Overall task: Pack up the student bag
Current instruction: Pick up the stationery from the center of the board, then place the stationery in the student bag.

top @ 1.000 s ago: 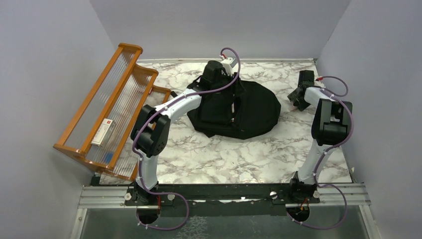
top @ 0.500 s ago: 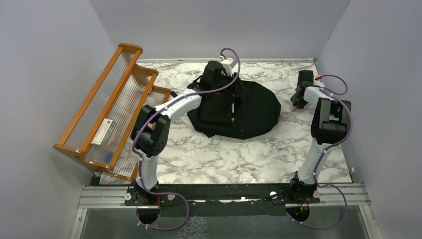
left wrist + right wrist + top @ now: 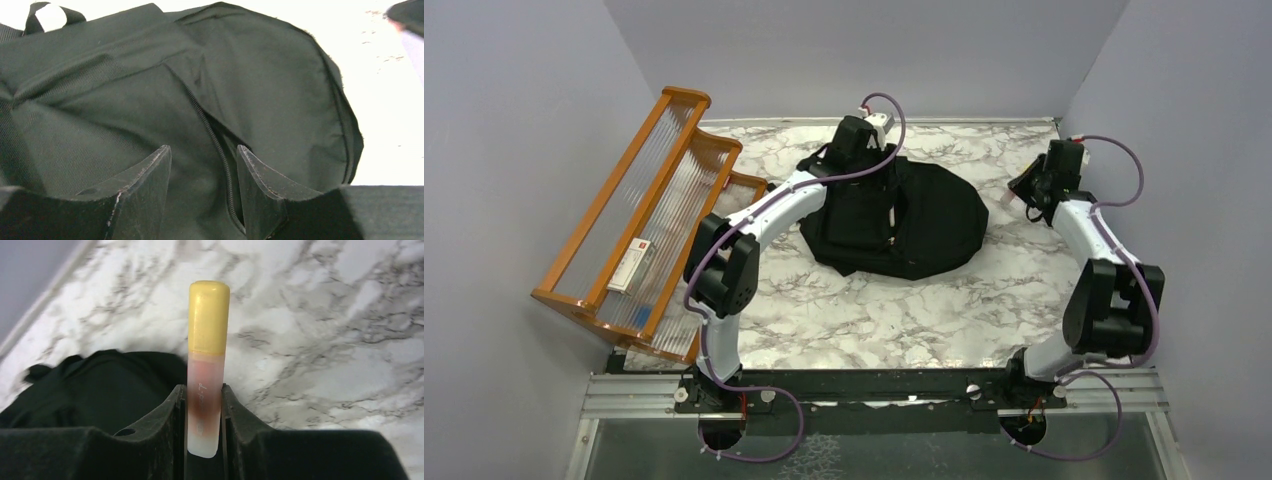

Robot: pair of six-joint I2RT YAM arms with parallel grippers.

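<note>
The black student bag (image 3: 924, 215) lies flat in the middle back of the marble table, and it fills the left wrist view (image 3: 260, 85). My left gripper (image 3: 202, 160) is open and hovers just over the bag, its fingers either side of a zip line (image 3: 220, 150); in the top view it sits at the bag's far left part (image 3: 856, 150). My right gripper (image 3: 204, 395) is shut on a small tube with a yellow cap and pinkish body (image 3: 207, 340), held above the table to the right of the bag (image 3: 1034, 190).
An orange wooden rack with ribbed clear panels (image 3: 639, 215) leans at the left wall and holds a small white box (image 3: 632, 265). Grey walls close in the back and both sides. Marble tabletop (image 3: 874, 320) lies in front of the bag.
My right arm has risen and its wrist has moved slightly back, carrying the tube. My left gripper has shifted slightly over the bag's far left part.
</note>
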